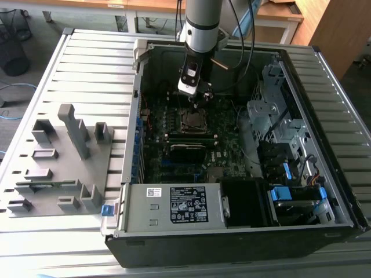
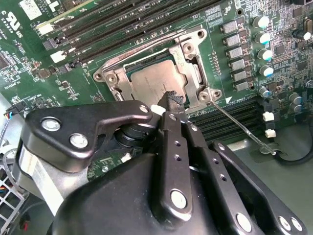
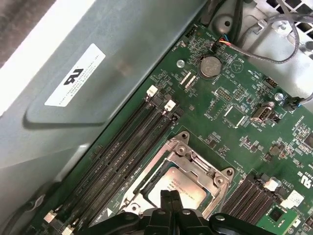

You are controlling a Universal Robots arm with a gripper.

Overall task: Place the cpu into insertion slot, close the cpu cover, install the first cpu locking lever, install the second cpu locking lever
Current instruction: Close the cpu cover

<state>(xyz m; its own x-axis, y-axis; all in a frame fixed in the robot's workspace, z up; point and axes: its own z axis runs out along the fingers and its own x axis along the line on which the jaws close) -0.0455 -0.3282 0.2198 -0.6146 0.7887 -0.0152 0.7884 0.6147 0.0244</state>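
The cpu (image 2: 154,78) lies flat in the insertion slot (image 1: 192,120) on the green motherboard, its dull silver top showing. The cpu cover (image 2: 194,58), a silver frame, lies down around it, and the chip shows through its window (image 3: 185,188). My gripper (image 2: 171,101) is shut, nothing visible between its fingertips, which sit on the chip's edge near one socket corner. From that corner a thin locking lever (image 2: 242,128) sticks out loose over the memory slots. A second thin lever (image 2: 146,49) runs along the frame's opposite side. In the exterior view the gripper (image 1: 200,99) hangs just above the socket.
The board sits deep in an open computer case (image 1: 348,214) with tall walls. Black memory slots (image 3: 122,156) flank the socket. Drive cages and cables (image 1: 278,133) fill the exterior view's right; the power supply (image 1: 174,205) is at the front. A grey fixture (image 1: 64,156) stands on the table outside.
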